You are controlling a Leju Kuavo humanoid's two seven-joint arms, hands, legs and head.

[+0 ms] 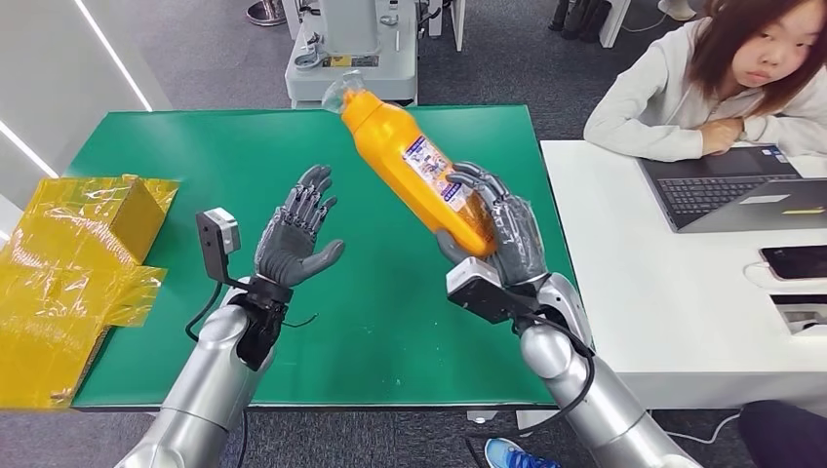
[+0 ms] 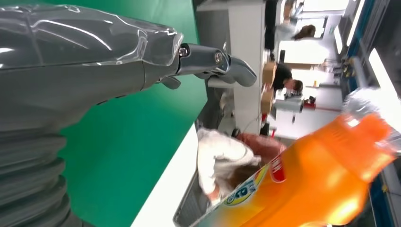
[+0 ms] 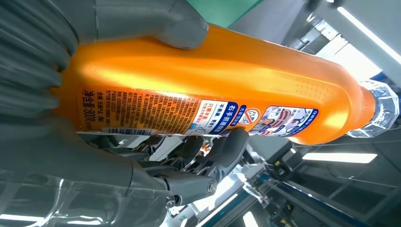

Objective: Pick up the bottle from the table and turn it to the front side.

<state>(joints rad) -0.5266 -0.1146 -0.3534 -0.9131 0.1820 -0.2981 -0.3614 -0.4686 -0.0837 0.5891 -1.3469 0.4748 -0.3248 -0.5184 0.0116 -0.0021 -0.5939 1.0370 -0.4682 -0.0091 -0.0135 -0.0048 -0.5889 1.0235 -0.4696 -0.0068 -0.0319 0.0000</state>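
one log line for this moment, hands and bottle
right hand: grips bottle low on its body, lifted off table, tilted, cap away | left hand: free, fingers apart, palm up beside bottle | label side: toward head view

Green table (image 1: 390, 322) bare mid — yellow boxes (image 1: 78, 263) crowd left edge.

Green table (image 1: 390, 322), yellow wrapped box (image 1: 73, 263) on its edge

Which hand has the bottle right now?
The right hand grips the orange bottle by its base, tilted above the green table. The left hand is open, palm up, holding nothing.
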